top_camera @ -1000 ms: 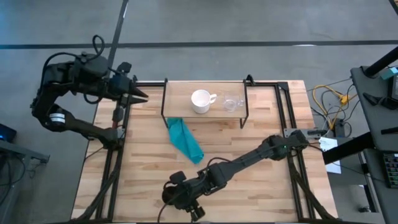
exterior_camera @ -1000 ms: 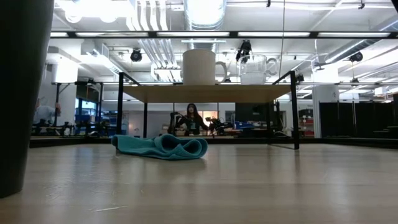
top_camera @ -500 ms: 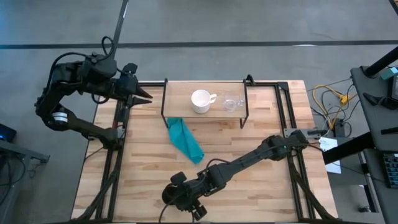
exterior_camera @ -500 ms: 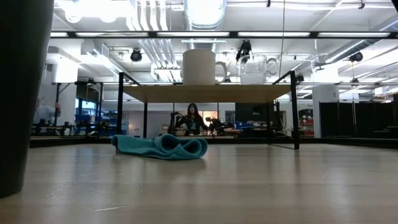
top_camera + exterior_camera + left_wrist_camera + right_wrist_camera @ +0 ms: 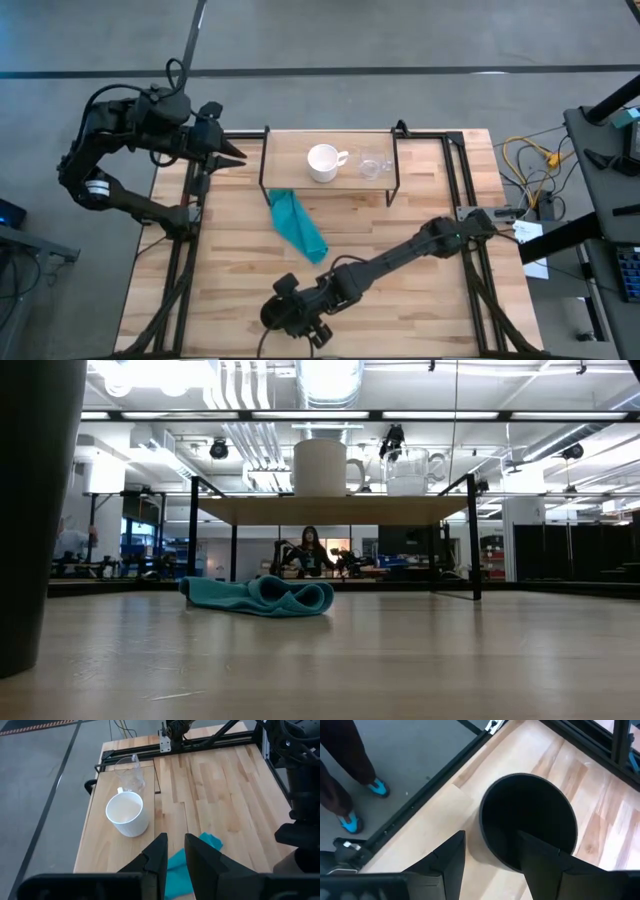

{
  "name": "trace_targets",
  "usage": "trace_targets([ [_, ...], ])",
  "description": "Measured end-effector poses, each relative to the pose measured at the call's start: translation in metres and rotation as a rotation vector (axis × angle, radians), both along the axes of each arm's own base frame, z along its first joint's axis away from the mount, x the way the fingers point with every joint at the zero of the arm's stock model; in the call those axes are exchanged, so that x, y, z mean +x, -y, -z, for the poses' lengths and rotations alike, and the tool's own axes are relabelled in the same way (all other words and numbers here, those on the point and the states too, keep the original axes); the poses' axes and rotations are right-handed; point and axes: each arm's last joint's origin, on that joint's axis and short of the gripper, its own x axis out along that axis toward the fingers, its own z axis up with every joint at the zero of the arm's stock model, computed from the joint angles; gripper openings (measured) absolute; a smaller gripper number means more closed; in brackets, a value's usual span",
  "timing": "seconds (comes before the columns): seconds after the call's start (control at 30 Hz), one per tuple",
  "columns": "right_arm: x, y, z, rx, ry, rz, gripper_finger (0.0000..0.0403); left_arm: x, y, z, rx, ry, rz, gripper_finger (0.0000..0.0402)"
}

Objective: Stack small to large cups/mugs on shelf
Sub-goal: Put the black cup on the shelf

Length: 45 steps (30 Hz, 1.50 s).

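Note:
The white handled mug (image 5: 322,162) and the small clear glass cup (image 5: 372,164) stand side by side on the shelf (image 5: 290,148), as the low view also shows for the mug (image 5: 320,467) and the glass (image 5: 407,472). The black cup (image 5: 272,316) stands upright on the table near its near edge, at the left of the low view (image 5: 35,510). My right gripper (image 5: 490,865) hovers open over the black cup (image 5: 527,820), one finger above its mouth and the other outside its wall. My left gripper (image 5: 228,153) is slightly open, in the air beside the shelf's left end. My right gripper comes at the black cup's rim (image 5: 487,845) from above, with one finger (image 5: 545,865) over the opening and the other (image 5: 445,862) outside. I cannot tell whether either finger touches the cup, which stands on the table.
A crumpled teal cloth (image 5: 298,225) lies on the table in front of the shelf's left legs (image 5: 258,596). Black frame rails (image 5: 190,250) run along the table's left and right sides. A person's legs and blue shoes (image 5: 350,822) stand on the floor beyond the near edge.
My left gripper has moved a little toward the shelf's left end. The right gripper has turned and come down a little, and the cups have kept still.

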Motion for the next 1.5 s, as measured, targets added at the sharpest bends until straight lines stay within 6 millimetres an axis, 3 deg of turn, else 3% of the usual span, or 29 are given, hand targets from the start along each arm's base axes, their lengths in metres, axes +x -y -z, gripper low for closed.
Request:
trace_targets([
  [0.33, 0.004, 0.002, 0.007, -0.029, 0.042, -0.043, 0.0166, 0.001, 0.000, 0.000, 0.000, -0.002, 0.000, 0.0052],
  [0.8, 0.004, 0.001, 0.007, -0.021, 0.039, -0.066, 0.0127, 0.000, 0.000, 0.000, 0.000, 0.000, 0.000, 0.0052],
  [1.2, 0.003, 0.001, 0.011, 0.007, 0.022, -0.089, 0.0130, 0.003, -0.001, 0.001, -0.001, -0.007, 0.000, 0.0052],
  [1.5, 0.004, 0.002, 0.011, 0.007, 0.030, -0.088, 0.0088, 0.004, -0.001, 0.001, -0.001, -0.006, 0.000, 0.0052],
])
